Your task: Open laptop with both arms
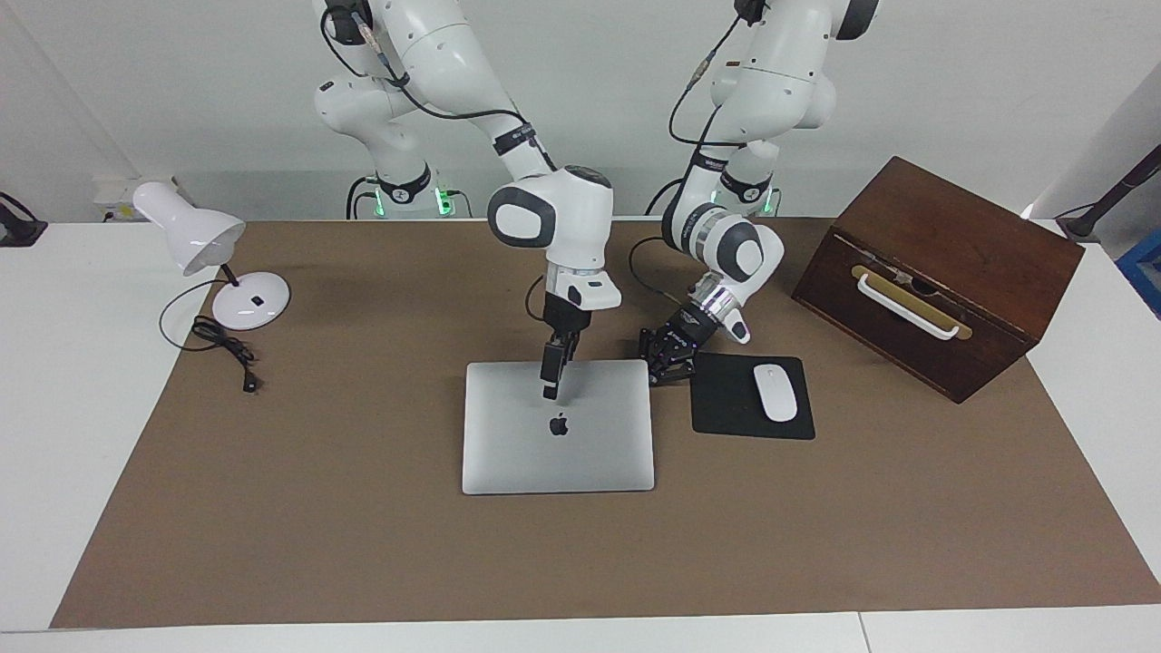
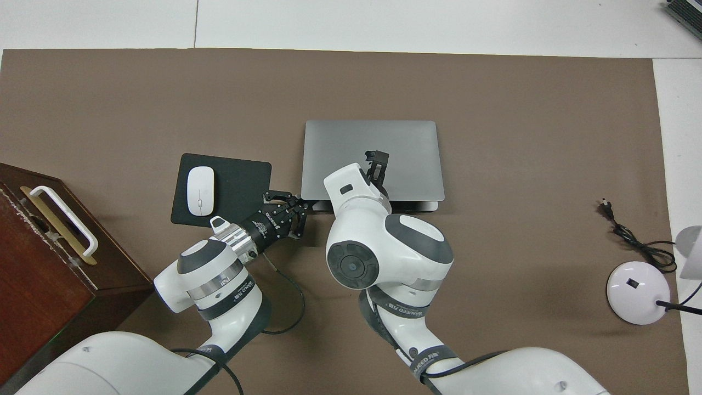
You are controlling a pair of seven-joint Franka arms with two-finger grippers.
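The silver-grey laptop (image 1: 580,453) (image 2: 340,148) lies slightly open on the brown mat, its dark apple logo facing up. My right gripper (image 1: 550,392) (image 2: 377,156) points down at a slant over the lid, just on the robots' side of the logo. It is open with nothing between its fingers, and I cannot tell whether the tips touch the lid. My left gripper (image 1: 655,367) (image 2: 300,208) lies low and slanted, shut. Its tips sit at the laptop's corner nearer the robots, toward the left arm's end. In the overhead view a thin dark strip shows under the lid's edge nearer the robots.
A black mouse pad (image 1: 726,413) (image 2: 241,186) with a white mouse (image 1: 775,392) (image 2: 200,190) lies beside the laptop, by the left gripper. A dark wooden box (image 1: 934,272) (image 2: 38,263) stands at the left arm's end. A white desk lamp (image 1: 245,304) (image 2: 639,291) with its cable stands at the right arm's end.
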